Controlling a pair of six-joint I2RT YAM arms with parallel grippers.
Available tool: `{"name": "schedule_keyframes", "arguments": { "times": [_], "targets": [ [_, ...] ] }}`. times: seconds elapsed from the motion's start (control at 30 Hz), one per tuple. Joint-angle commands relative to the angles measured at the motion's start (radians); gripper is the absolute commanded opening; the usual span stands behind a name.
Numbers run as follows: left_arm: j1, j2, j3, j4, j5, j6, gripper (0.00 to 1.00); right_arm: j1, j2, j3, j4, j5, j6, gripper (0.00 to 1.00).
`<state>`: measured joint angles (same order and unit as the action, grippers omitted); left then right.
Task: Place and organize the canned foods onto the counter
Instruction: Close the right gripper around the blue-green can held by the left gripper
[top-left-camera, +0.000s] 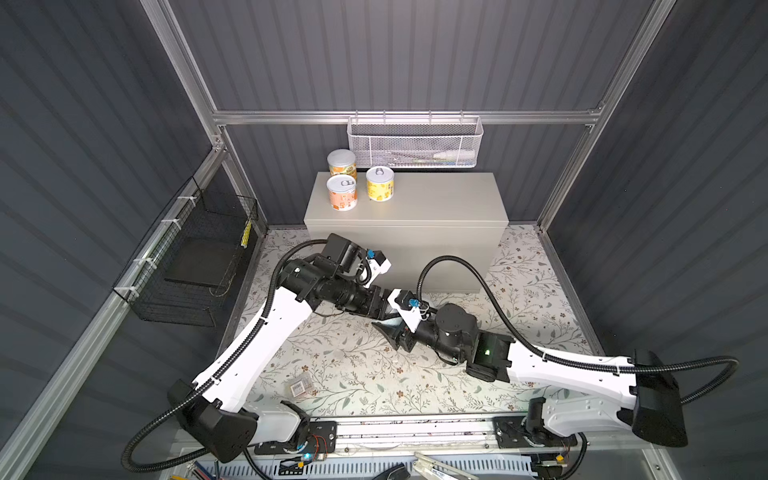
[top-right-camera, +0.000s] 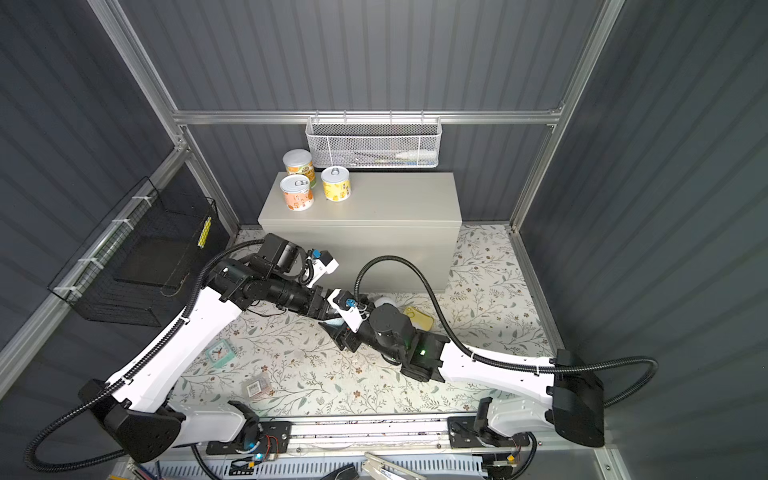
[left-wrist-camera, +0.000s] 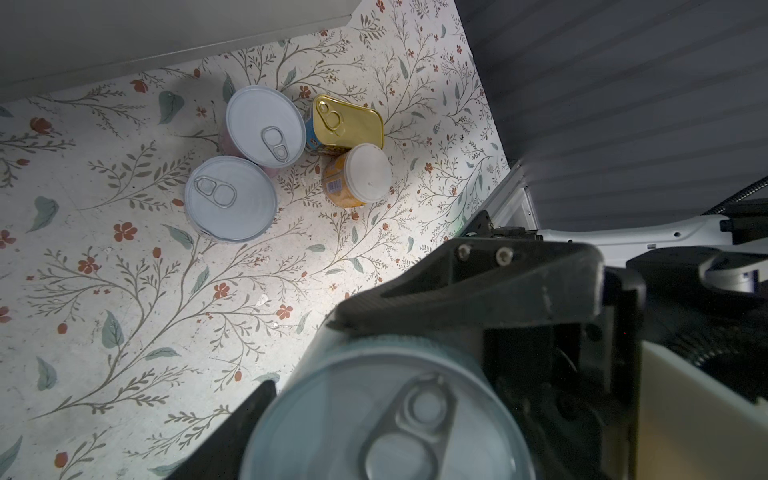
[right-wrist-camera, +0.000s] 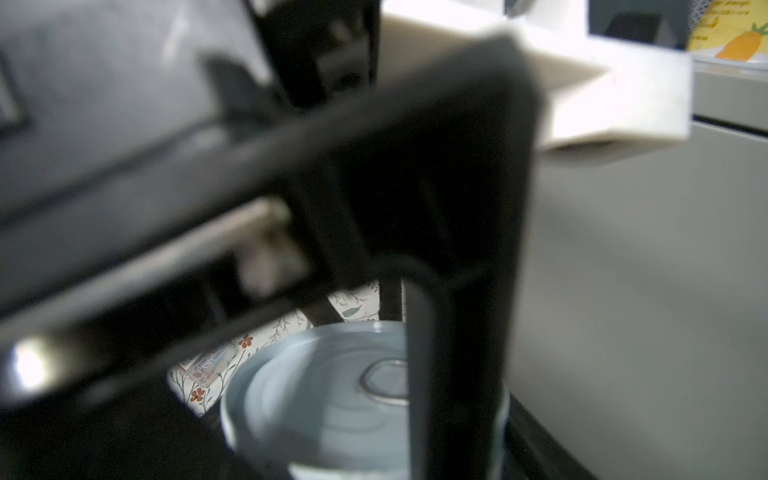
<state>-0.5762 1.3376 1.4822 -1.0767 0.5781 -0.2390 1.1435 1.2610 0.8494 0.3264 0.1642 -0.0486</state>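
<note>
Three canned foods (top-left-camera: 342, 192) (top-left-camera: 380, 183) (top-left-camera: 341, 164) stand at the left end of the counter (top-left-camera: 436, 199). In front of it my two grippers meet above the floral mat around one pull-tab can (left-wrist-camera: 386, 419) (right-wrist-camera: 316, 395). My right gripper (top-left-camera: 392, 328) is shut on this can. My left gripper (top-left-camera: 384, 307) has its jaws on either side of the same can. Its finger (left-wrist-camera: 245, 419) lies right at the rim, and I cannot tell whether it presses. Two round cans (left-wrist-camera: 265, 124) (left-wrist-camera: 230, 198), an orange can (left-wrist-camera: 363, 172) and the gold tin (left-wrist-camera: 347, 122) sit on the mat by the counter's base.
A clear packet with a barcode (top-left-camera: 300, 386) lies on the mat near the front. A small teal clock (top-right-camera: 219, 353) sits by my left arm. The white mesh basket (top-left-camera: 415, 143) hangs behind the counter. The black wire basket (top-left-camera: 195, 257) hangs on the left wall.
</note>
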Motion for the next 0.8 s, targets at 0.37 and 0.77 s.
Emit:
{"name": "schedule_keyframes", "arguments": {
  "times": [0.37, 0.77],
  "targets": [
    [0.003, 0.02, 0.049, -0.03, -0.028, 0.026, 1.0, -0.001, -0.059, -0.024, 0.083, 0.056, 0.016, 0.77],
    [0.003, 0.015, 0.05, -0.033, -0.037, 0.005, 1.0, -0.002, -0.15, -0.108, 0.05, 0.176, 0.052, 0.76]
  ]
}}
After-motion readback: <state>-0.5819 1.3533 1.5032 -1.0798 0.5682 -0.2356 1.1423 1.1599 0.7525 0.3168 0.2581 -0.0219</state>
